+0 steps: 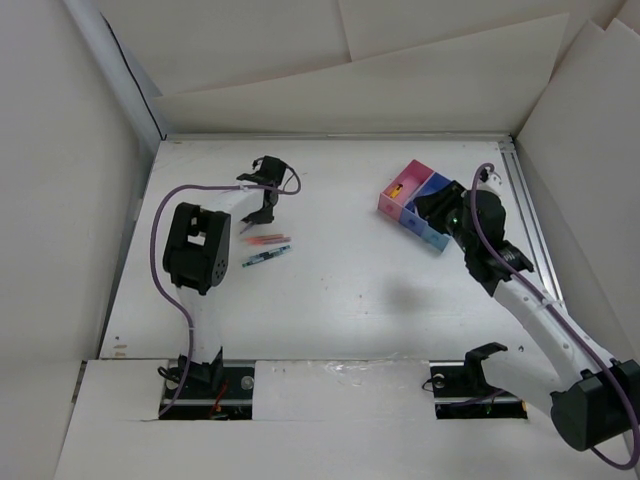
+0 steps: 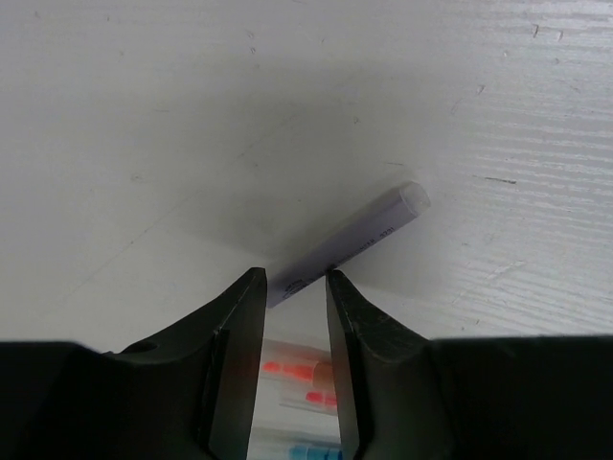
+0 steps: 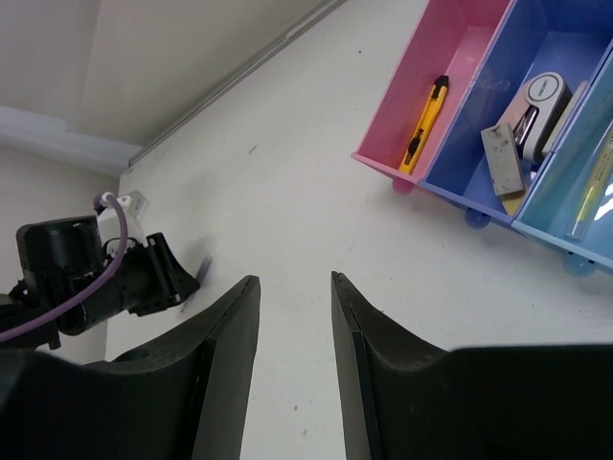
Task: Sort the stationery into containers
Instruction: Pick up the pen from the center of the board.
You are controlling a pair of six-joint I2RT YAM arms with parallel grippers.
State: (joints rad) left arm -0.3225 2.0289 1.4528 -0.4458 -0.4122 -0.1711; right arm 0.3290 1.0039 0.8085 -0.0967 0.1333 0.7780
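My left gripper (image 1: 262, 213) is open over a grey-blue pen (image 2: 374, 230) near one end; the pen lies slantwise beneath the fingertips (image 2: 251, 287), on the table. It also shows in the right wrist view (image 3: 194, 286). Orange and pink pens (image 1: 268, 240) and a teal pen (image 1: 265, 258) lie just below it. The joined containers stand at the back right: pink (image 3: 469, 57) with a yellow-black piece (image 3: 426, 110), purple-blue (image 3: 565, 38) with a white eraser (image 3: 536, 101) and a grey block (image 3: 503, 158), light blue (image 3: 575, 230). My right gripper (image 3: 292, 280) is open and empty beside them.
White walls rise round the table on the left, back and right. A metal rail (image 1: 535, 230) runs along the back edge, close behind the containers (image 1: 415, 205). The left arm's purple cable (image 1: 158, 235) loops out to the left.
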